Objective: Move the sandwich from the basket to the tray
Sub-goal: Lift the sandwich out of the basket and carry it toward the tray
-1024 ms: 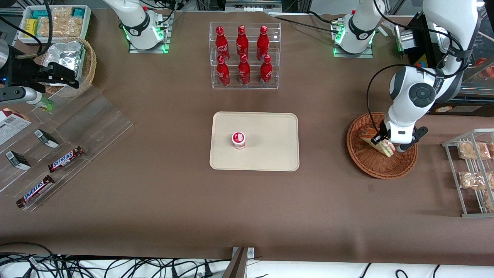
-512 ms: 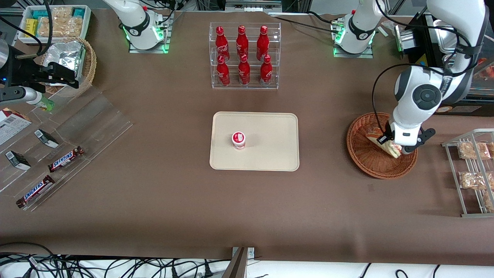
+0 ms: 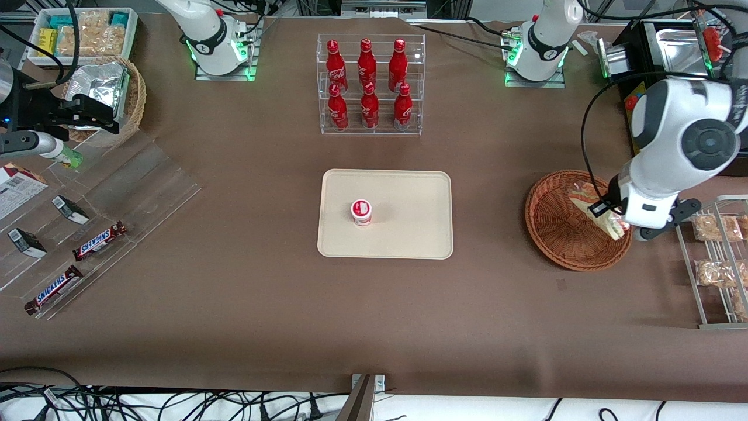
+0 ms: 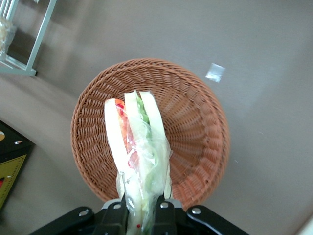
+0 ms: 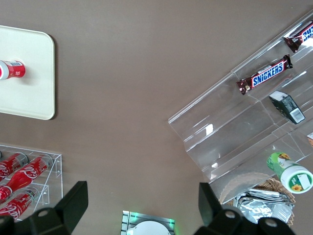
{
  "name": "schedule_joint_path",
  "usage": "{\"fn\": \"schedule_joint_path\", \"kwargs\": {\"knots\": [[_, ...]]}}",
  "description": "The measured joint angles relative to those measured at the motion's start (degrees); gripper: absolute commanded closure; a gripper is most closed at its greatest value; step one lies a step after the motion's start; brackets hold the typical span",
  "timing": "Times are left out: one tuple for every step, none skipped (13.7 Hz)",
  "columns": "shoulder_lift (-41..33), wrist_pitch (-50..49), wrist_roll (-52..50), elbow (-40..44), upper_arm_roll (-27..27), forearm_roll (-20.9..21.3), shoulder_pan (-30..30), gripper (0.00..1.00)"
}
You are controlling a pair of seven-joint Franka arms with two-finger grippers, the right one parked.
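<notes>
Front view: since the earlier frames the gripper (image 3: 615,225) has risen and swung toward the working arm's end of the table, carrying the sandwich (image 3: 597,206) up off the floor of the basket (image 3: 555,234) to hang above its rim. The wrist view shows the wrapped wedge (image 4: 138,147) pinched between the two fingers (image 4: 116,214), clenched on its lower end, bread edges pointing away over the basket (image 4: 195,122). The tray (image 3: 409,234), holding a small red-and-white cup (image 3: 361,211), lies well apart in the middle of the table.
</notes>
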Motion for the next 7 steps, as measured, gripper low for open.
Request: {"fn": "schedule_joint_path", "kwargs": {"knots": [[0.0, -1.8, 2.0, 2.3, -0.3, -1.3, -0.1, 1.0], [0.0, -2.7, 3.6, 4.1, -1.1, -2.0, -0.3, 1.0], [0.0, -3.3, 4.6, 5.4, -2.5, -2.2, -0.5, 1.0], [0.0, -4.0, 5.1, 6.2, -4.3, -2.2, -0.7, 1.0], [0.0, -4.1, 5.9, 6.7, -6.2, -2.3, -1.0, 1.0], [0.0, -4.2, 6.9, 6.9, -8.4, -2.5, -1.2, 1.0], [0.1, -4.2, 8.2, 7.1, -10.7, -3.5, -1.3, 1.0]]}}
